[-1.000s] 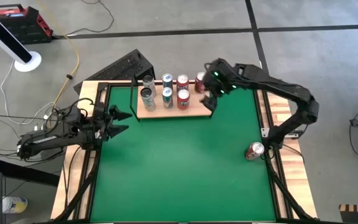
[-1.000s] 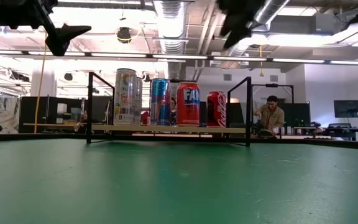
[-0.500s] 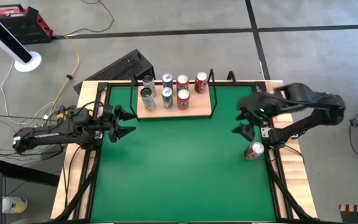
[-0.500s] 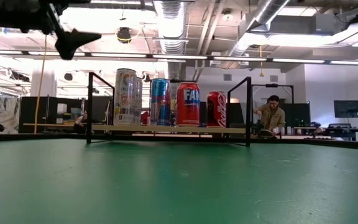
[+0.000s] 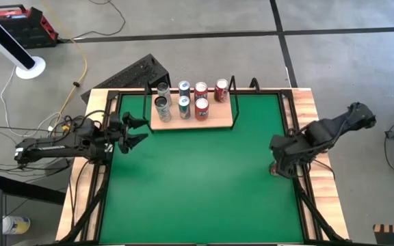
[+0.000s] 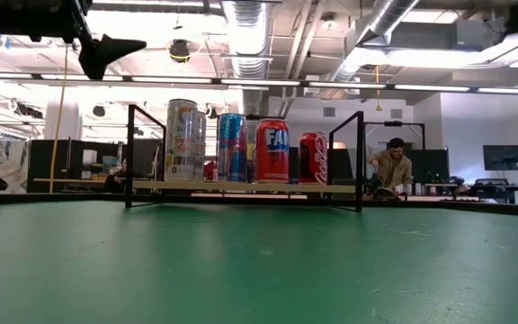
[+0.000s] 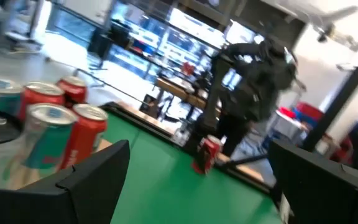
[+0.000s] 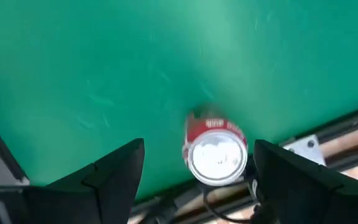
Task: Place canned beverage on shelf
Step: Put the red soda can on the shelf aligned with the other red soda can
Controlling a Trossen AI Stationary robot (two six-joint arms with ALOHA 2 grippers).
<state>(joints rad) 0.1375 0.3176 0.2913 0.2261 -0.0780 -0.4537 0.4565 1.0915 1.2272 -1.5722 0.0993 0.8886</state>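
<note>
A red can (image 8: pixel 216 152) stands upright on the green mat (image 5: pixel 197 178), close to the mat's right edge. My right gripper (image 8: pixel 199 144) hangs open above it, pointing down, with one finger on either side of the can and clear of it. In the high view the right gripper (image 5: pixel 282 156) hides most of the can. The shelf (image 5: pixel 221 123), a light-wood board with a black wire frame, lies on the mat at the far edge. Several cans (image 5: pixel 183 102) stand upright on it. My left gripper (image 5: pixel 137 130) waits open, left of the shelf.
The shelf's near right part (image 5: pixel 223 113) is bare board between the wire posts (image 6: pixel 360 162). A wooden rim (image 5: pixel 320 171) borders the mat just beyond the red can. A dark slanted box (image 5: pixel 142 70) lies behind the table. A person (image 6: pixel 390 167) sits far off in the room.
My right gripper has swung from the shelf's right end toward the table's right and near edges. It has sunk a little and tipped to point straight down over the lone red can. Its fingers have stayed open. The cans have not moved.
</note>
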